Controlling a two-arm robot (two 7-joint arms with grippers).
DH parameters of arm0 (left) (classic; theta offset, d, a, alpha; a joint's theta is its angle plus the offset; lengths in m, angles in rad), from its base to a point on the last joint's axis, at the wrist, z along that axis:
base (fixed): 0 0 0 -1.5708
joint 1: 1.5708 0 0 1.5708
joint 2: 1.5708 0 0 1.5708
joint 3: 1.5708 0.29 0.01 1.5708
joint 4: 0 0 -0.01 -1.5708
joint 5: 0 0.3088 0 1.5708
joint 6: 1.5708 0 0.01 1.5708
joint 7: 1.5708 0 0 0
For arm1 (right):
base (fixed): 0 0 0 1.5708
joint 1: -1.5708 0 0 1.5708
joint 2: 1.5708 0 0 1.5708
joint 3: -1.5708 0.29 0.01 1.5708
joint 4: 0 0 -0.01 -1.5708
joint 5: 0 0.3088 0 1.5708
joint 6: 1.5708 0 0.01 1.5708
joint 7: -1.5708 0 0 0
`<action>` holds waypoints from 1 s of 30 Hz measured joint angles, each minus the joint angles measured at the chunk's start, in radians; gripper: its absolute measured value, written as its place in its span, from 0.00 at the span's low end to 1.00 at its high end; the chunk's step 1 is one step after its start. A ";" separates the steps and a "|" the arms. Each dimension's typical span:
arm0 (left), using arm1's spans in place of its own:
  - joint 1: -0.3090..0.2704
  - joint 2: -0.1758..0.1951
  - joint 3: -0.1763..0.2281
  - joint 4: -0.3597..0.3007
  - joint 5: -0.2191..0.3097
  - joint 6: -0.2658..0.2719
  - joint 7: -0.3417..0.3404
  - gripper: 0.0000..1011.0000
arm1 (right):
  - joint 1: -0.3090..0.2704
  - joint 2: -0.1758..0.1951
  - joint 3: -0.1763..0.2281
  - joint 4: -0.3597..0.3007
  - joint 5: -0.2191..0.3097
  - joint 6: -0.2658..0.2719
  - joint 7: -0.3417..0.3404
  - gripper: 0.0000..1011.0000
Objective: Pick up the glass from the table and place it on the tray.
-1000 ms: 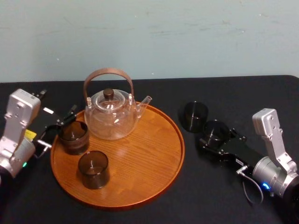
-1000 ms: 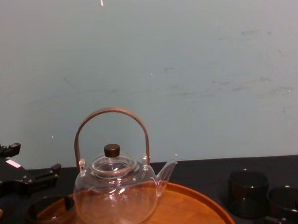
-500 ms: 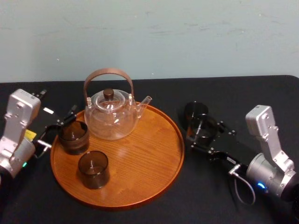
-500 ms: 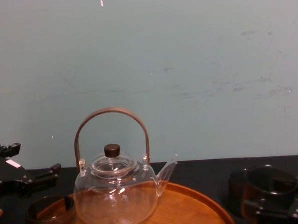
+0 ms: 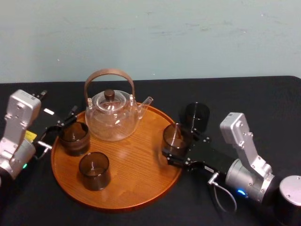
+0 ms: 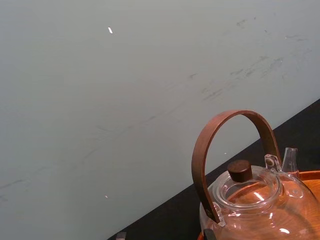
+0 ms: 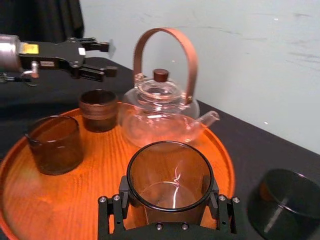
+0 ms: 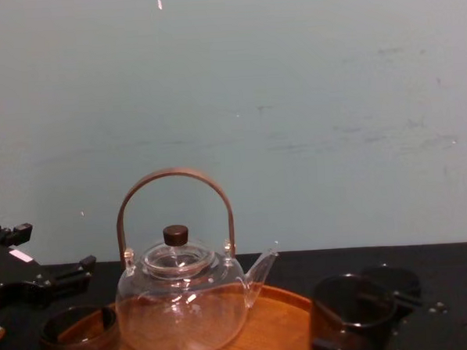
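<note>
Black table (image 5: pixel 263 99), right claw (image 5: pixel 176 146) gripping glass (image 5: pixel 174 133) at right edge of tray (image 5: pixel 136 160), left claw (image 5: pixel 59 129) spread wide opposite

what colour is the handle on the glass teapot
Reddish brown, like wood; the arched handle of the clear glass teapot shows best in the right wrist view.

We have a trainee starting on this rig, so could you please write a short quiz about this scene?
1. True or false: the right gripper is shut on a brown glass at the wooden tray's right edge.
2. Besides that glass, how many glasses stand on the tray, toward the open left gripper? A none, B two, C four.
3. What does the dark glass beside the tray stand on?
Key: 1 true; 2 B; 3 the black table.
</note>
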 joint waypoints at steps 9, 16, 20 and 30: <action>0.000 0.000 0.000 0.000 0.000 0.000 0.000 0.99 | 0.026 -0.015 -0.047 0.023 0.000 -0.009 0.025 0.89; 0.000 0.000 0.000 0.000 0.000 0.000 0.000 0.99 | 0.049 -0.027 -0.081 0.044 0.000 -0.010 0.040 0.89; 0.000 0.000 0.000 0.000 0.000 0.000 0.000 0.99 | 0.070 -0.037 -0.107 0.067 -0.002 -0.009 0.053 0.89; 0.000 0.000 0.000 0.000 0.000 0.000 0.000 0.99 | 0.119 -0.066 -0.162 0.124 -0.011 -0.017 0.085 0.89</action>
